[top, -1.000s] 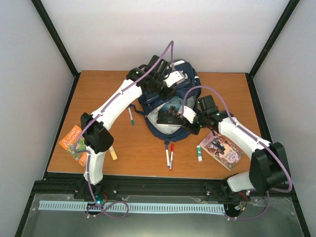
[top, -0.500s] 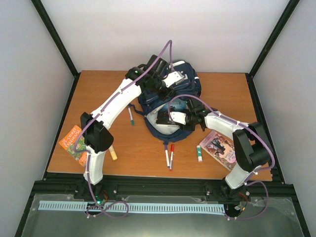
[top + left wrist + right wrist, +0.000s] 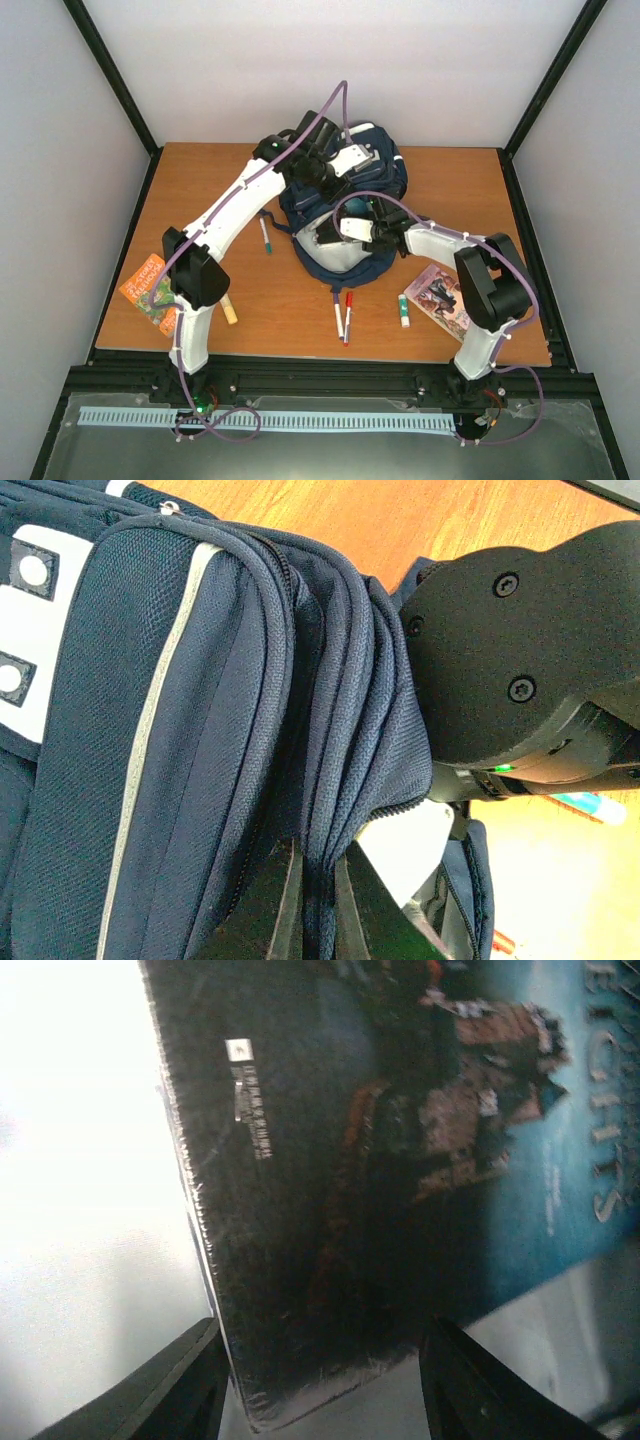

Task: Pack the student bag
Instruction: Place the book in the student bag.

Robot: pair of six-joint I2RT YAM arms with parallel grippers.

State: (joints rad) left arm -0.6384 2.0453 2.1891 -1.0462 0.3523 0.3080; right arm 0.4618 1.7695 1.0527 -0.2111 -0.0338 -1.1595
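The student bag [image 3: 388,178], navy with white stripes, lies at the back middle of the table with its mouth held up. My left gripper [image 3: 345,163] is shut on a fold of the bag's navy rim [image 3: 330,810]; the fabric runs between its fingers [image 3: 285,910]. My right gripper [image 3: 327,232] reaches into the bag's mouth. In the right wrist view a dark-covered book [image 3: 380,1160] lies on the pale grey lining [image 3: 80,1160]. Its corner sits between the open fingers [image 3: 190,1370], with a gap at the right one.
On the table lie an orange book [image 3: 150,285] at front left, another book [image 3: 445,300] at front right, a glue stick [image 3: 404,310], two markers [image 3: 343,315] in front of the bag and one marker [image 3: 265,235] to its left.
My right arm has folded and pushed its gripper leftward, deeper into the bag's mouth, and its jaws have spread wider round the book. The left gripper has kept its grip.
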